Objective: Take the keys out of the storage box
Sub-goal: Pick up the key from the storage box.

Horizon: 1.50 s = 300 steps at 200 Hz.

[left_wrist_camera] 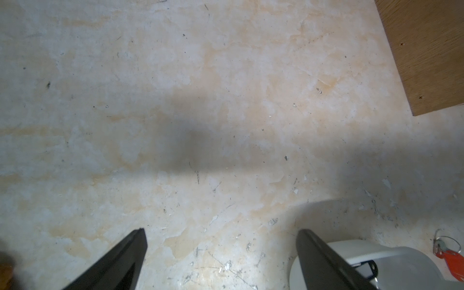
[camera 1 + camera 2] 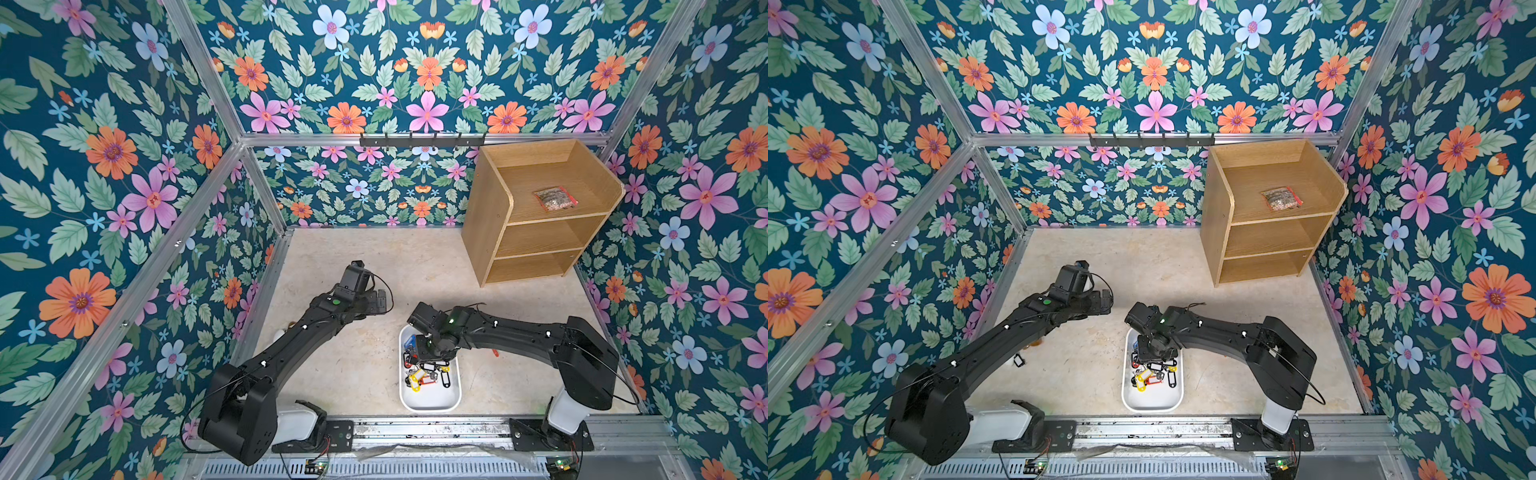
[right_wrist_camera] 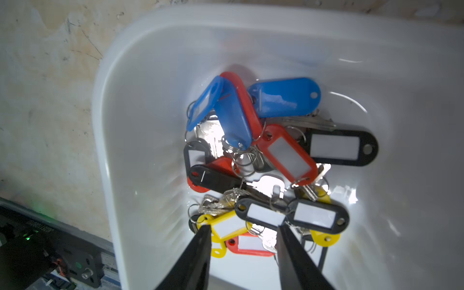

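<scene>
The right hand (image 3: 242,227) is down in the box (image 2: 430,401), lower centre of both top views.
Half spread, its tips straddle the keys (image 3: 251,150) heaped inside; the left hand (image 1: 221,233) is spread wide over the worktop (image 1: 175,75).

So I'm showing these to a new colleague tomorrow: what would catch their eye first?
The loud floral wallpaper covering the walls. Next, the white storage box at the front centre, holding a heap of keys with red, yellow, blue and black tags, the right arm poised over it, jaws apart. A wooden shelf unit stands at the back right.
</scene>
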{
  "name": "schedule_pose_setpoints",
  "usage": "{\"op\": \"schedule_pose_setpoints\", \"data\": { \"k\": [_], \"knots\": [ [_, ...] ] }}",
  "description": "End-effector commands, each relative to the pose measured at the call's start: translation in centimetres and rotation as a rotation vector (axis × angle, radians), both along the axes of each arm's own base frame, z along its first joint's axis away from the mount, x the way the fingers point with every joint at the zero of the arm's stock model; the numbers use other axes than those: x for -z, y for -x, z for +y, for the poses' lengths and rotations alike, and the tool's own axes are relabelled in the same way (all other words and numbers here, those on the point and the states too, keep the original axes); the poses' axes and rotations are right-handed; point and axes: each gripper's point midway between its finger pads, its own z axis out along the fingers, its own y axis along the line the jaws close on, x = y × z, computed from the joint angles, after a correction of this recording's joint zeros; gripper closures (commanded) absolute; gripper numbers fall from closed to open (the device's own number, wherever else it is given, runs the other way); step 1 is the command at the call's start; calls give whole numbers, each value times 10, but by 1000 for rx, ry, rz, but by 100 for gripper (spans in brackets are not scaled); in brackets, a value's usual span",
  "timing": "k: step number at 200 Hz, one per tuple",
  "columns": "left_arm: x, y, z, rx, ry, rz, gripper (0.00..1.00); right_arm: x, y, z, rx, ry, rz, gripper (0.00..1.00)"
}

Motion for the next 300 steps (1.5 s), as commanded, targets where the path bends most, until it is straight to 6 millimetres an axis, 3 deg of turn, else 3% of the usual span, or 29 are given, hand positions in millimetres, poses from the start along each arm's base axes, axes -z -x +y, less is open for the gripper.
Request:
{"op": "schedule_pose_setpoints", "data": {
  "k": [1,86,184,259,300],
  "knots": [
    [-5,-2,0,-3,0,-12,1,7,4,-7,24,31,22,54],
    [-7,-1,0,-5,-11,-25,1,23,9,-12,40,63,57,59],
    [-8,0,-1,-1,-14,-27,1,33,-2,-28,59,145,36,63],
    [-7,1,-2,1,-20,-26,1,36,-8,-32,65,171,30,82],
    [-7,1,-2,2,-22,-25,1,28,-12,-32,69,173,9,100]
  ]
}}
